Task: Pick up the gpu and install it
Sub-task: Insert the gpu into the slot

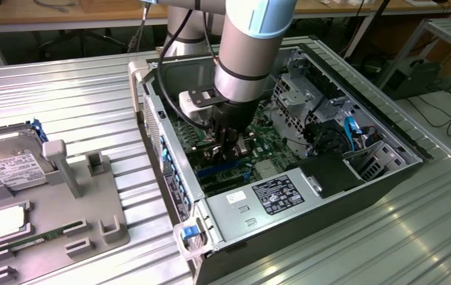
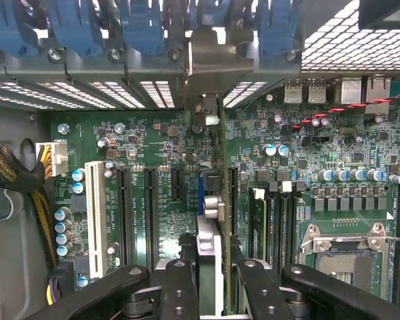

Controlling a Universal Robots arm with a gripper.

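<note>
My gripper (image 1: 231,152) reaches down inside the open computer case (image 1: 384,127), just above the green motherboard (image 1: 269,139). Its black fingers (image 2: 177,283) are shut on the gpu (image 2: 209,230), seen edge-on in the wrist view as a thin upright card. The card's silver bracket (image 2: 213,63) lies against the case's rear slot openings. Its lower edge stands over the motherboard's expansion slots (image 2: 150,207), between the black slots and the memory slots (image 2: 273,220); I cannot tell whether it sits in a slot. In the exterior view the gpu (image 1: 241,148) is mostly hidden by the fingers.
A grey fixture (image 1: 90,196) at the exterior view's left holds a hard drive (image 1: 11,165), a processor chip (image 1: 7,221) and a green memory stick (image 1: 33,241). Inside the case are the power supply (image 1: 271,195), drive cage (image 1: 300,98), blue slot clips (image 2: 137,27), a cable bundle (image 2: 13,175) and the processor socket (image 2: 347,250).
</note>
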